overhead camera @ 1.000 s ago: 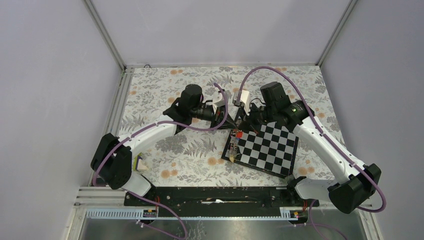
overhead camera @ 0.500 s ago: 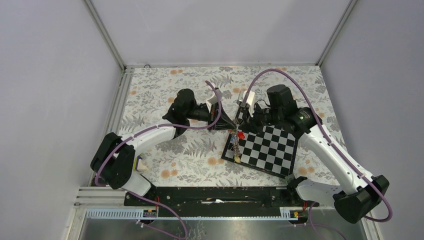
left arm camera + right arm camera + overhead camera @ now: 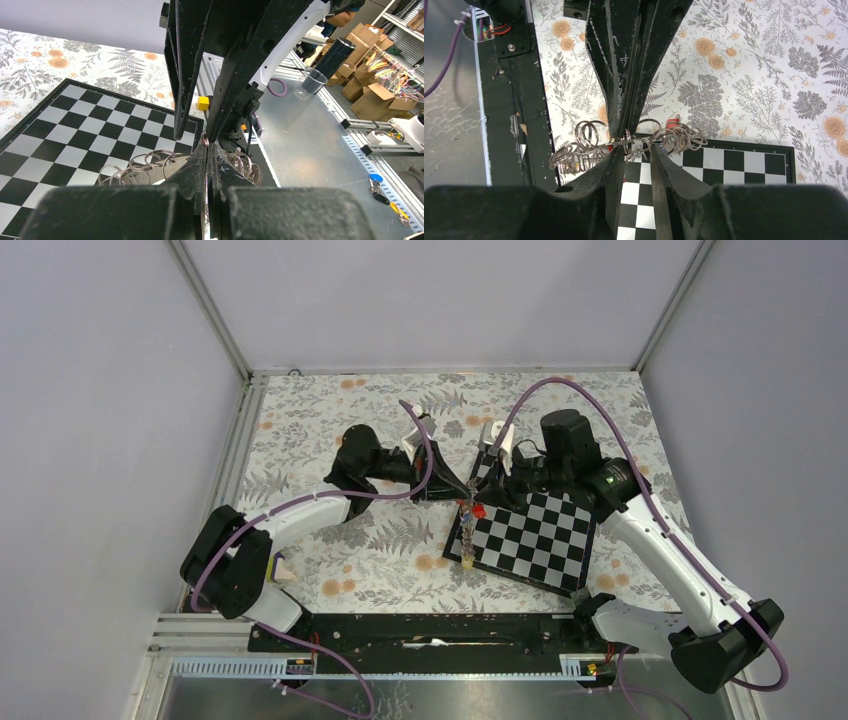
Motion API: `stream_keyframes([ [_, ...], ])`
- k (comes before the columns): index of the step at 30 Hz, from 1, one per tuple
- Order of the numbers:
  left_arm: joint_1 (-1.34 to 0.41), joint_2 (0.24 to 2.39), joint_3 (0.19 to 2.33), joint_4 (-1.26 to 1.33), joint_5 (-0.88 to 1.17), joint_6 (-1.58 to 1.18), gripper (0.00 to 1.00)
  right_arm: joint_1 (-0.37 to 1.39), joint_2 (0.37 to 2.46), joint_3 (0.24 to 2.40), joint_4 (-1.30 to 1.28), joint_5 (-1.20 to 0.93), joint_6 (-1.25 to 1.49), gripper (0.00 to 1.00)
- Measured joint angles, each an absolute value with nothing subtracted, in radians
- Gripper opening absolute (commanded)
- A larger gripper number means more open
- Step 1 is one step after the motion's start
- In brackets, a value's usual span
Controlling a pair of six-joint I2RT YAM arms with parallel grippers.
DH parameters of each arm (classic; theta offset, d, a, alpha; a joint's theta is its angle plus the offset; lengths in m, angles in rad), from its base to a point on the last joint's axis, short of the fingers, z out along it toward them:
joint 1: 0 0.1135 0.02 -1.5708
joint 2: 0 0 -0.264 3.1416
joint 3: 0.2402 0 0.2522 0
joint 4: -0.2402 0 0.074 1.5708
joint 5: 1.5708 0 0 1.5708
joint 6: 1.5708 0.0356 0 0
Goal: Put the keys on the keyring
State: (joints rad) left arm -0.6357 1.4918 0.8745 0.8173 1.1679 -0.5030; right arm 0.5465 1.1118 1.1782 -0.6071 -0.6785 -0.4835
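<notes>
While my left claw (image 3: 207, 146) is clenching the tangle of silver rings (image 3: 674, 139) over the chessboard's (image 3: 540, 535) corner, the keys (image 3: 478, 510) are dangling beneath. My right claw (image 3: 636, 155) is sitting parted against them.

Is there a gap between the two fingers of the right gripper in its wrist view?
Yes, the right gripper has its fingers apart, and squares of the chessboard show in the gap.
</notes>
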Motion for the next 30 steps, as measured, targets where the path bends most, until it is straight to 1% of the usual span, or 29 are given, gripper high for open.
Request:
stream_keyframes([
  [2,-0.636,1.491,0.875,0.837,1.169,-0.517,0.0,0.546,1.112,1.177,-0.606,-0.696,-0.485,0.32],
  [4,-0.636,1.491,0.875,0.857,1.17,-0.531,0.0,0.545,1.112,1.172,-0.605,-0.71,-0.488,0.29],
  [5,-0.636,1.492,0.874,0.864,1.17,-0.536,0.0,0.545,1.113,1.171,-0.604,-0.715,-0.49,0.25],
  [8,-0.635,1.492,0.873,0.879,1.171,-0.548,0.0,0.544,1.113,1.166,-0.6,-0.729,-0.494,0.11],
  [11,-0.634,1.492,0.873,0.886,1.175,-0.549,0.0,0.544,1.113,1.166,-0.6,-0.741,-0.496,0.0],
  [13,-0.634,1.492,0.873,0.883,1.177,-0.541,0.0,0.543,1.113,1.166,-0.601,-0.745,-0.497,0.0],
  [16,-0.634,1.486,0.873,0.848,1.177,-0.492,0.15,0.542,1.113,1.164,-0.605,-0.744,-0.497,0.0],
  [19,-0.636,1.471,0.891,0.723,1.166,-0.4,0.28,0.542,1.115,1.162,-0.617,-0.741,-0.497,0.0],
  [22,-0.636,1.468,0.947,0.553,1.14,-0.284,0.37,0.542,1.128,1.164,-0.632,-0.72,-0.497,0.0],
  [25,-0.637,1.468,1.005,0.418,1.107,-0.182,0.42,0.542,1.161,1.18,-0.669,-0.697,-0.496,0.0],
  [30,-0.65,1.467,1.029,0.31,1.074,-0.093,0.42,0.543,1.215,1.222,-0.723,-0.662,-0.492,0.0],
])
